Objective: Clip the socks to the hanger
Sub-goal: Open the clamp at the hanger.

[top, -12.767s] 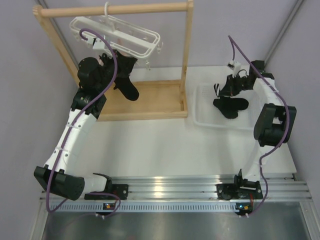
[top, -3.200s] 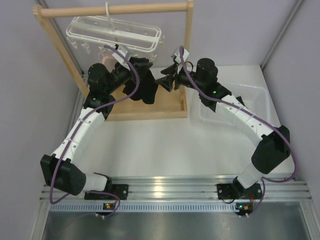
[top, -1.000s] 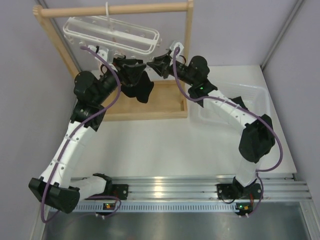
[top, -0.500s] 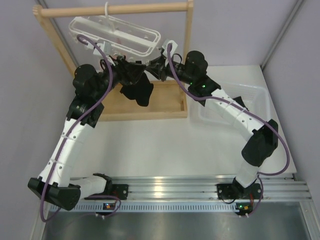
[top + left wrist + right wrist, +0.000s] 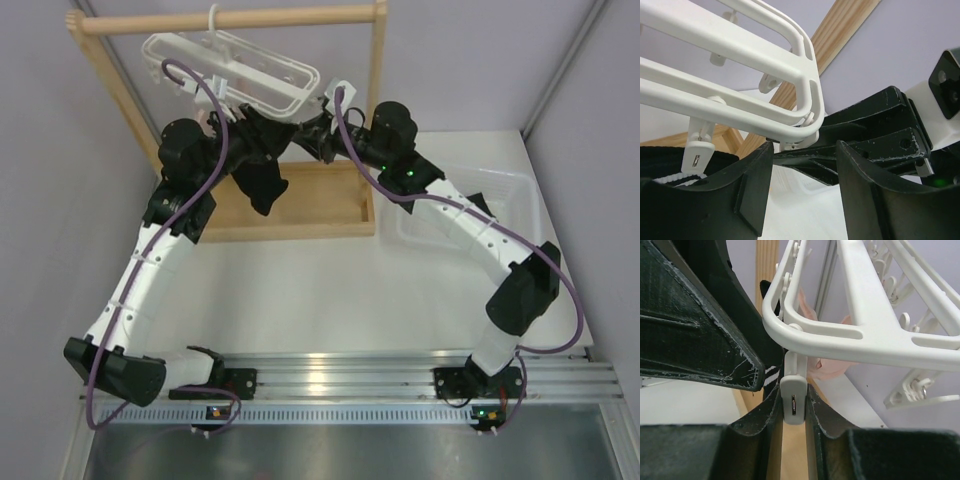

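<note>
The white hanger [image 5: 240, 72] hangs by its hook from the wooden rod. My right gripper [image 5: 306, 136] is at the hanger's right end, shut on one dangling clip [image 5: 792, 405] under the hanger frame [image 5: 860, 315]. My left gripper [image 5: 268, 138] faces it from the left, open, with nothing between its fingers [image 5: 752, 185]. The hanger's rounded end [image 5: 805, 100] sits just above the left gripper [image 5: 802, 150]. One black sock [image 5: 262, 185] hangs below the hanger beside the left gripper; its striped cuff [image 5: 769, 371] shows behind the clip. What holds the sock I cannot tell.
The wooden rack has a top rod [image 5: 260, 18], a right post [image 5: 374, 120] and a base board [image 5: 320, 205]. A clear plastic bin [image 5: 505, 190] lies at the right, partly under my right arm. A pale pink cloth [image 5: 827, 365] hangs behind the hanger.
The left gripper has shifted a little to the right and the sock a little to the left, and the hanger has swung slightly. The right gripper has stayed at the hanger's right end.
</note>
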Available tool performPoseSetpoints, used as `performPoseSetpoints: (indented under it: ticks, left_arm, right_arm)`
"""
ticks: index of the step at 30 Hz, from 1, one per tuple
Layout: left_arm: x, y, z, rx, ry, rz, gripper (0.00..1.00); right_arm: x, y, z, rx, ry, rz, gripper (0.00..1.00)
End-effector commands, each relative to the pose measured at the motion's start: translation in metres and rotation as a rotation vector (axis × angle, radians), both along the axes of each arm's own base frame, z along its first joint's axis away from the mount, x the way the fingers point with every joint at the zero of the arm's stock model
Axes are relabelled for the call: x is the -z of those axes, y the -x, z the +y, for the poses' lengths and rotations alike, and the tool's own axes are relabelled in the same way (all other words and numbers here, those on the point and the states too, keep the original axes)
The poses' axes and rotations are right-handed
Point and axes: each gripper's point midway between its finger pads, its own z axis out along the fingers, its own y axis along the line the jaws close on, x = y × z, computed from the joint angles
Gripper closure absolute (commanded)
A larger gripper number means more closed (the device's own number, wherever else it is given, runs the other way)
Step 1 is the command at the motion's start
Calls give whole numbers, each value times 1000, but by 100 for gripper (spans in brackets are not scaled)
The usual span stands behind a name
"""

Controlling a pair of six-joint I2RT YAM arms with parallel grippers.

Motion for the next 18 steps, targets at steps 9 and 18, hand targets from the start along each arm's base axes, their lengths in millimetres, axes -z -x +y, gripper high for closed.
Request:
performPoseSetpoints:
  ticks: [9, 18]
  left_arm:
    - [-32, 7, -3, 27, 40, -111, 43]
    - [-21, -2, 6, -38, -23, -113, 52]
  right_arm:
    - [-57, 36, 2, -68, -47, -117, 100]
    - [-61, 42, 6, -81, -46, -134, 100]
